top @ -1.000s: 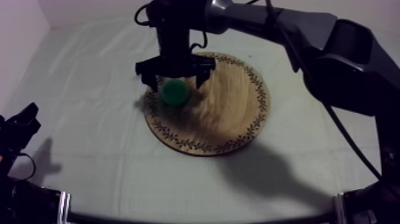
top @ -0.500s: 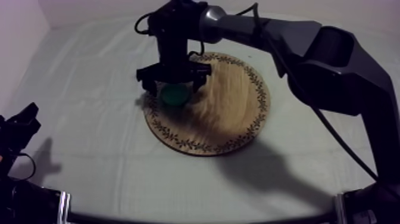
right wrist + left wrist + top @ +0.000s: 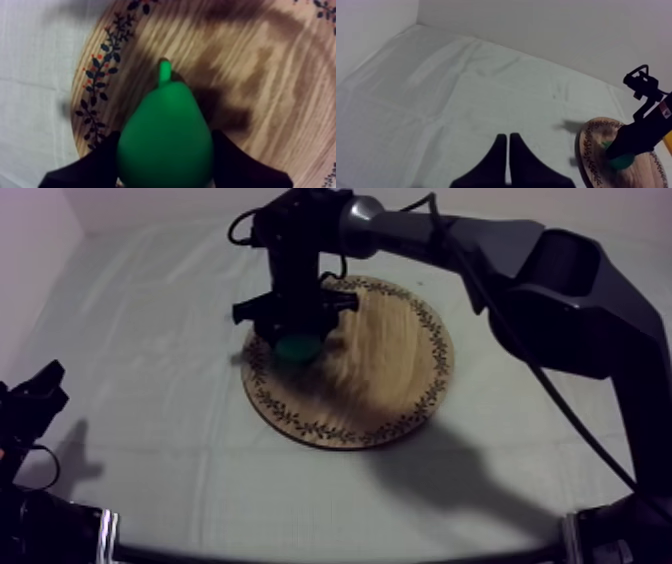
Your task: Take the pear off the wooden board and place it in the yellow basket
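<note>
A green pear (image 3: 298, 346) lies on the left part of the round wooden board (image 3: 390, 368). My right gripper (image 3: 297, 328) is lowered over it, closed on it, with a finger on each side. Seen from the right wrist, the pear (image 3: 165, 135) sits stem away between the two black fingers (image 3: 95, 165), on the board (image 3: 260, 75) close to its patterned rim. My left gripper (image 3: 38, 393) rests low at the table's left, shut with nothing in it. From the left wrist its fingers (image 3: 508, 150) lie together as a wedge, with the pear (image 3: 621, 161) and board (image 3: 591, 150) far off.
Grey-white cloth (image 3: 150, 338) covers the table around the board. The right arm (image 3: 560, 278) reaches in from the upper right over the board's far side. A pale wall (image 3: 536, 30) stands behind the table.
My right gripper has come down over the pear, so its fingers now flank the fruit. The pear, the board and the left arm have stayed put.
</note>
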